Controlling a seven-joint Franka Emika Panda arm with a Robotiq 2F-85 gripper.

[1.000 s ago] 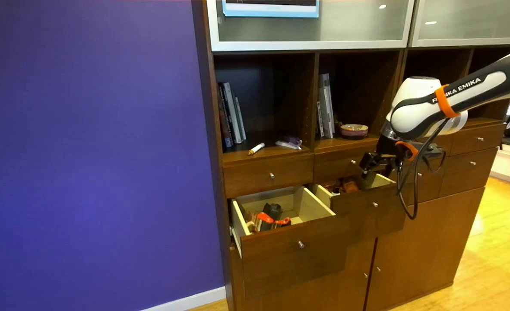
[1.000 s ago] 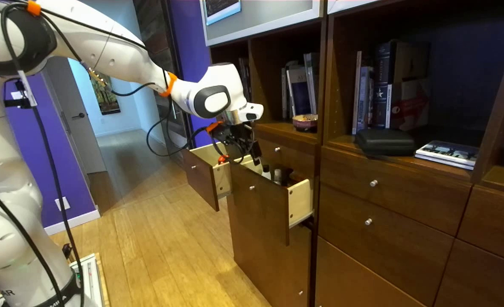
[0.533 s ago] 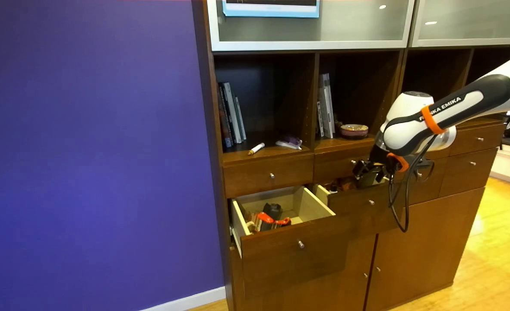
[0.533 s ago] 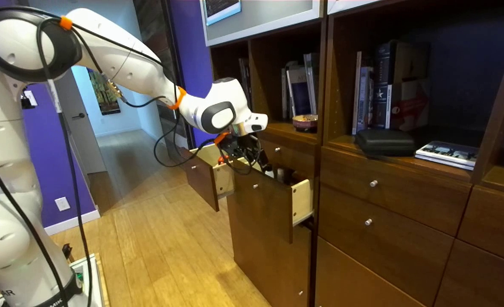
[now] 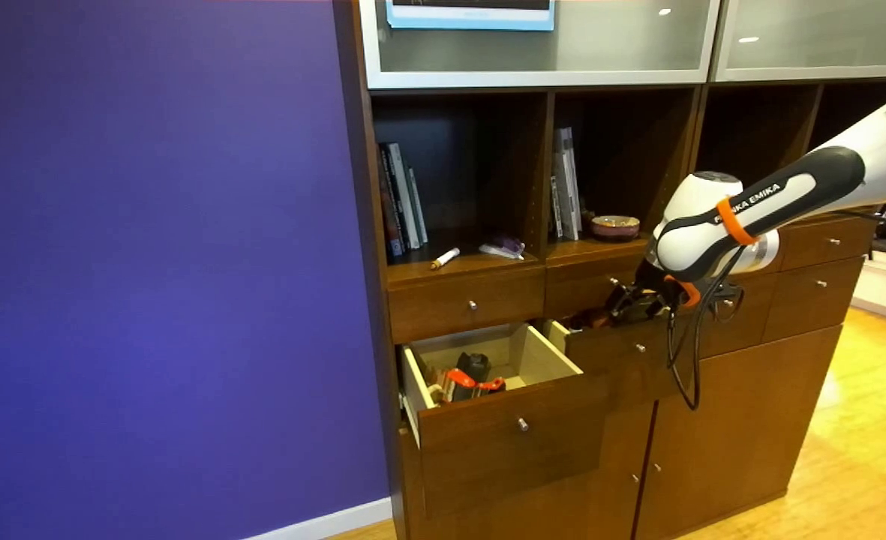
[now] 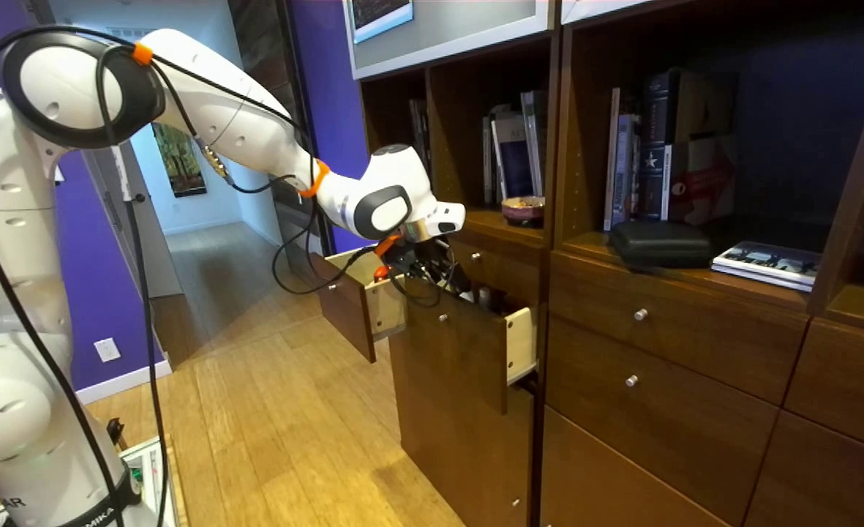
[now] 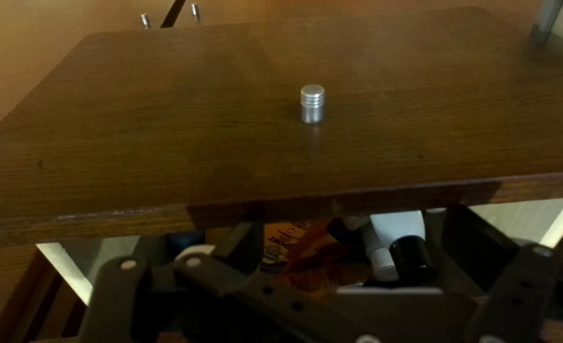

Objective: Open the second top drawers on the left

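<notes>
The deep brown wooden drawer by the purple wall is out, but the matching drawer farther from that wall is only partly out under a wide-spread, empty-looking black tool, so maybe more pulling is left.

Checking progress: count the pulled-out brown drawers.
2: the leftmost deep drawer, nearest the purple wall, and the adjacent deep drawer, with the gripper at its rim. No others seem hidden.

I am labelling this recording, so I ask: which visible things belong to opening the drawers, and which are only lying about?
For the job:
gripper
open drawer nearest it
its silver knob
other open drawer

Lying about:
white marker
small bowl
black case
</notes>
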